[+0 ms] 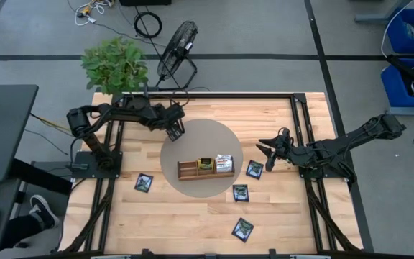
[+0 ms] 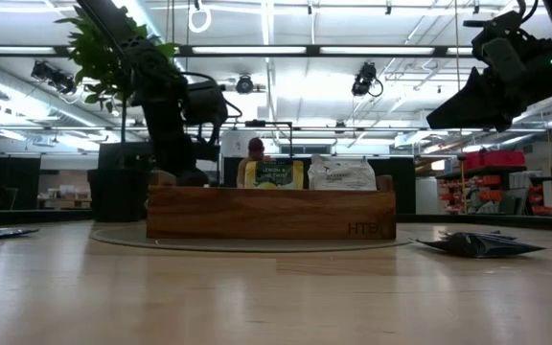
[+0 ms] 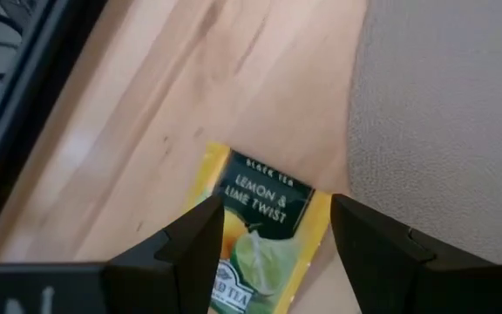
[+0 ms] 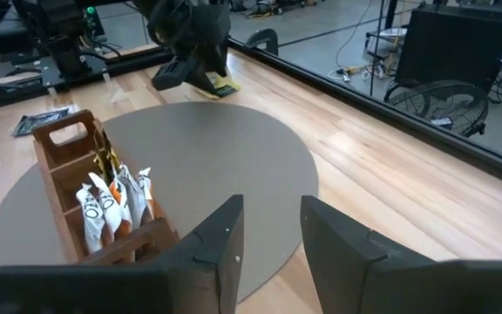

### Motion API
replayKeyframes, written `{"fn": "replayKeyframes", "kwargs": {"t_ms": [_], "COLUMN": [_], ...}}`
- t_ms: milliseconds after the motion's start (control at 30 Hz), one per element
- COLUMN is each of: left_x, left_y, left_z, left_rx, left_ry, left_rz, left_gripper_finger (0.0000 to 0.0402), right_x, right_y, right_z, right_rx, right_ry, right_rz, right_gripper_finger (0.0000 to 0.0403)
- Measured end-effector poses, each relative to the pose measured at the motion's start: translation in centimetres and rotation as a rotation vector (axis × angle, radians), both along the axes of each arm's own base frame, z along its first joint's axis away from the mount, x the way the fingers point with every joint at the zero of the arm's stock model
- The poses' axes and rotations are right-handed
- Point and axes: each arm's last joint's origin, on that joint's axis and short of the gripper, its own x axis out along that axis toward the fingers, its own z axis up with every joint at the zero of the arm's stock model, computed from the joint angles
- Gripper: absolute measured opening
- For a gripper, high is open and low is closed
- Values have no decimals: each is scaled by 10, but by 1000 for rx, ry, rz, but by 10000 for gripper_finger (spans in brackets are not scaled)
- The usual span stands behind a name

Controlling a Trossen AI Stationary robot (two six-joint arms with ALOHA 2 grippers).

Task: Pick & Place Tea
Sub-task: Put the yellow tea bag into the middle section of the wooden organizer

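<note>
Straddling the yellow sachet, my left gripper is part open (right arm far off); sachet's length runs fwd btw fingers.

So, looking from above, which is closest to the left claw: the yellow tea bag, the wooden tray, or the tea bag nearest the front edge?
1. Yellow tea bag: right under the left claw, beside the round mat.
2. Wooden tray: on the mat, mid-table.
3. Front dark tea bag: far off, on the right arm's side.

Yellow sachet flat on wood beside mat.
</note>
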Motion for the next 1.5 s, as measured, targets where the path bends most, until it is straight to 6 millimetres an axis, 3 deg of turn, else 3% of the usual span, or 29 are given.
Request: {"fn": "replayKeyframes", "kwargs": {"t_ms": [200,700,867,1167,1500], "left_x": [2,2,-2,-5,1], "left_y": [-1,7,11,16,4], "left_z": [3,-16,-17,-18,-14], "left_rx": [-30,-95,-135,-153,-70], "left_ry": [4,43,38,37,81], "left_rz": [-10,-3,4,-23,-55], "left_gripper_finger": [218,209,156,15,2], "right_x": [0,0,0,0,-1], "right_y": [0,0,0,0,0], "right_z": [-1,-1,-1,-1,-2], "right_rx": [6,10,10,11,9], "right_ry": [5,10,9,11,15], "right_rz": [-2,3,3,5,6], "right_gripper_finger": [126,126,126,126,126]}}
